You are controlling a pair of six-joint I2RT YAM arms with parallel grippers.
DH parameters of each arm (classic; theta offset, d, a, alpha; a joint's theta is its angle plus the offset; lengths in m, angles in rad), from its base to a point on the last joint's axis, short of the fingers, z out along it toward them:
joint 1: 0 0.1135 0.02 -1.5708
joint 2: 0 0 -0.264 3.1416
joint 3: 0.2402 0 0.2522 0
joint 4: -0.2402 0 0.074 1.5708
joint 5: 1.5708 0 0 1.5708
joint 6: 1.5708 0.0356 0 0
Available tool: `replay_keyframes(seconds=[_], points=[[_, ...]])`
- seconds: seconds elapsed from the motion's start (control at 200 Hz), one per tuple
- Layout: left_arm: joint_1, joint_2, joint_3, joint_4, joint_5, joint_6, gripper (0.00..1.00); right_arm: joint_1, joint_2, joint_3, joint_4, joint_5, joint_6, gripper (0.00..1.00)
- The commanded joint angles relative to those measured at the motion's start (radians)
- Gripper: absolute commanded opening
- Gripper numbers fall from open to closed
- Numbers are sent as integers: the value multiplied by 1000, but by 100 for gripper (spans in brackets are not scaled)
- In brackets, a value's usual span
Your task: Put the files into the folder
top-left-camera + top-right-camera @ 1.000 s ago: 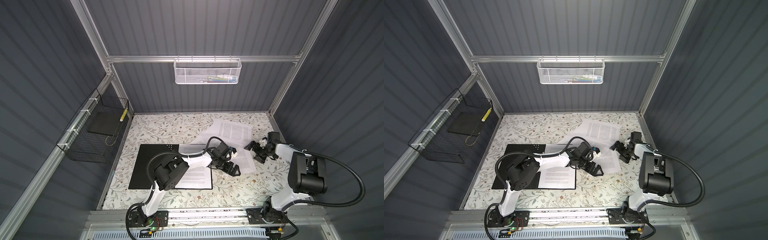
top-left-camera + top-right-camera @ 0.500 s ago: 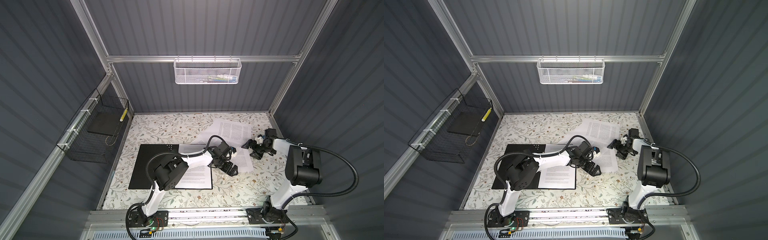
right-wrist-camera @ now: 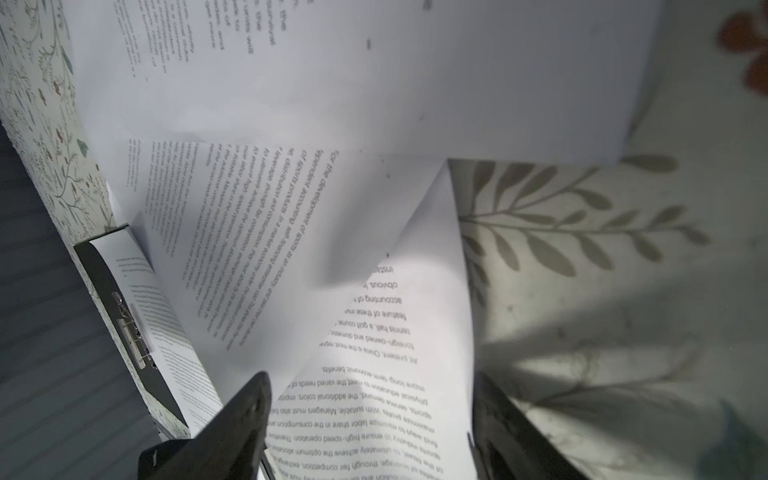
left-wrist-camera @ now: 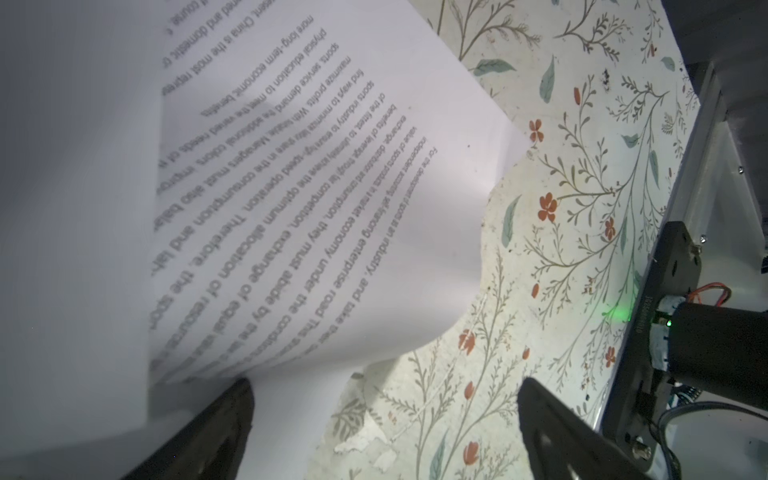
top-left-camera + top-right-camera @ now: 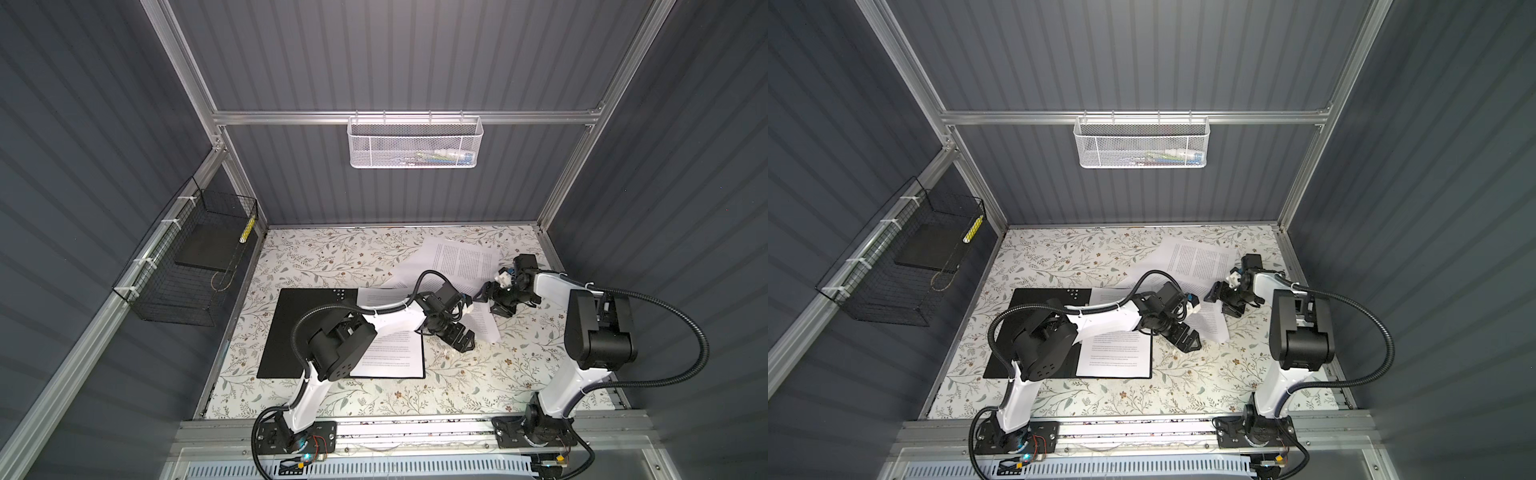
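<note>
The folder [image 5: 291, 332] [image 5: 1034, 332] lies open and black on the left of the mat, with one printed sheet [image 5: 395, 357] [image 5: 1117, 353] on its right half. More files [image 5: 461, 262] [image 5: 1200, 262] lie loose at the back right. One sheet [image 5: 484, 328] [image 4: 316, 208] [image 3: 386, 395] is curled up off the mat between the arms. My left gripper [image 5: 459, 338] [image 5: 1185, 338] [image 4: 384, 415] is open beside that sheet's lower edge. My right gripper [image 5: 492, 297] [image 5: 1219, 297] [image 3: 370, 415] is open, with the raised sheet between its spread fingers [image 3: 232, 424]. In the right wrist view the folder [image 3: 99, 270] shows its metal clip.
A floral mat [image 5: 332, 257] covers the table. A black wire basket [image 5: 187, 266] hangs on the left wall and holds a dark slab. A white mesh basket [image 5: 415, 143] hangs on the back rail. The frame post [image 5: 548, 257] stands at the mat's back right corner.
My right gripper has moved left onto the loose sheet and its jaws have narrowed. The sheet's edge has curled up. The left arm has hardly moved.
</note>
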Motion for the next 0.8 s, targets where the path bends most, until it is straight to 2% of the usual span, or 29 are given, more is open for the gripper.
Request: replay_keyframes(seconds=[0.0, 0.06, 0.15, 0.335, 0.475, 0.575, 0.66, 0.795], points=[[11, 55, -30, -116, -44, 10, 100, -2, -1, 19, -30, 17, -29, 82], [11, 55, -31, -113, -42, 9, 100, -7, -27, 5, 1, 11, -24, 88], [10, 56, -31, -113, -41, 8, 100, -8, -33, 20, 9, 30, -24, 92], [13, 44, -41, -110, -46, 10, 100, 2, 48, 117, -89, 111, -37, 93], [19, 43, -40, -107, -37, 10, 100, 2, 66, 129, -84, 122, -30, 93], [22, 42, -43, -105, -35, 10, 100, 1, 64, 147, -106, 196, -9, 95], [23, 39, -43, -101, -34, 9, 100, -11, 16, 104, -97, 282, 39, 99], [26, 31, -51, -95, -33, 11, 100, -49, -105, -67, -7, 231, 139, 99]])
